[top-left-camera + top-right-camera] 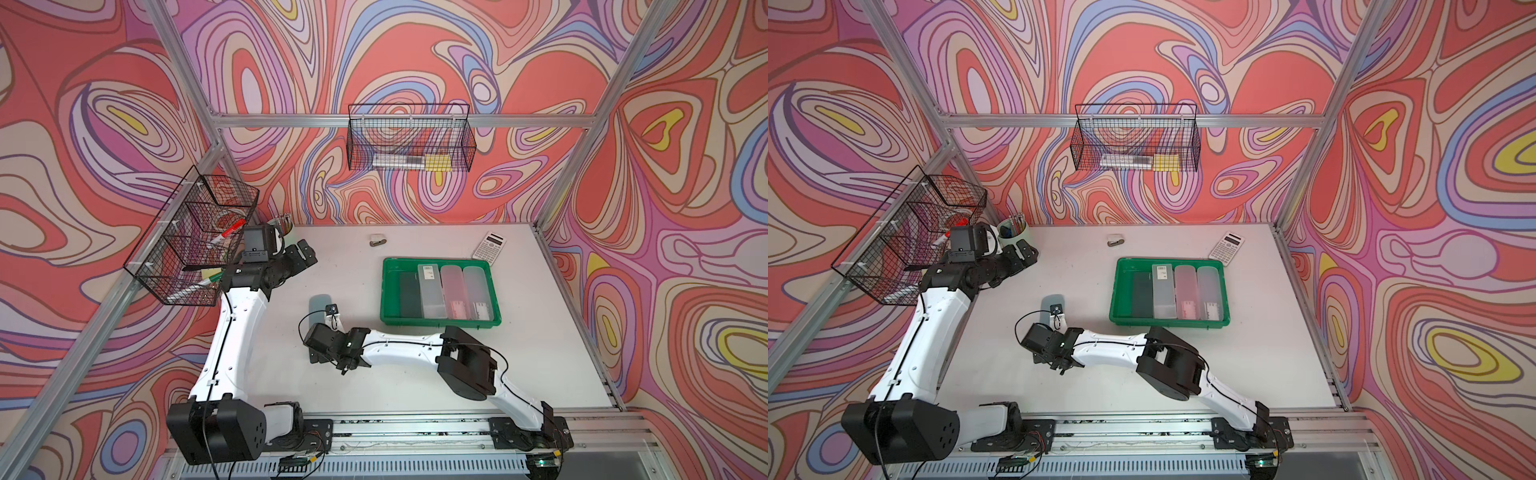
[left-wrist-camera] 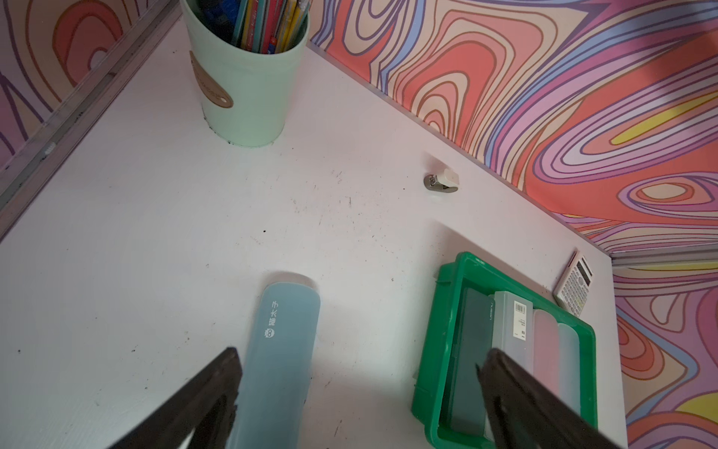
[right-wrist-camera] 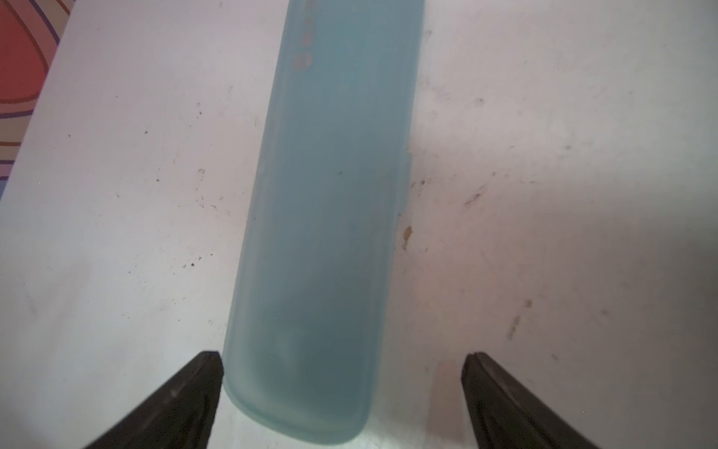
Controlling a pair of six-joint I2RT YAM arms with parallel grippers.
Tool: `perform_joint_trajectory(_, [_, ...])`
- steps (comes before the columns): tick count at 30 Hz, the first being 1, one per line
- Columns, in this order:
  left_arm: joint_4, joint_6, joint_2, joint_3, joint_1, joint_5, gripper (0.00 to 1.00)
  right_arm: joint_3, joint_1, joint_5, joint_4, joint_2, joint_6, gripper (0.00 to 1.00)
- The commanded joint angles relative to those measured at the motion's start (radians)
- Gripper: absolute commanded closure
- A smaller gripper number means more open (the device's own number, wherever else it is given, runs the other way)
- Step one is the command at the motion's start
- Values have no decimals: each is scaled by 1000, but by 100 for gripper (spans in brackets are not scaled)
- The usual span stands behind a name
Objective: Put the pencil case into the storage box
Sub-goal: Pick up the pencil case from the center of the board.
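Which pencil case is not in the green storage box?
The light blue pencil case, lying on the table at the open right gripper; the other four lie inside the storage box.

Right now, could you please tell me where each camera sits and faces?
Top views: above the robot's base, looking down across the table; left arm and right arm show.
Left wrist: looks past the open left gripper toward the storage box.
Right wrist: looks down past the open right gripper.
Both wrist views share the blue pencil case.
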Motion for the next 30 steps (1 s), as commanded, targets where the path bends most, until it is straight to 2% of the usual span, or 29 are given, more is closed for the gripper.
perform_joint_trajectory(1, [-18,-5,-14,-29,6,23,0,114,19,57,-116,83,-21,2])
perform_joint_trajectory(5, [1,-14,-27,-54,7,44,1,228,28,76,-182,155,-32,2])
perform_joint_trajectory(17, [-10,8,-46,-60,7,38,1,228,30,102,-268,209,-29,3])
perform_joint_trajectory(21, [-10,9,-53,-71,8,44,1,132,25,113,-263,166,-27,5])
perform_joint_trajectory(27, [-4,3,-57,-83,8,66,0,-133,20,38,-9,15,-148,2])
perform_joint_trajectory(30, [1,-1,-58,-83,8,76,1,-131,11,5,6,20,-207,2])
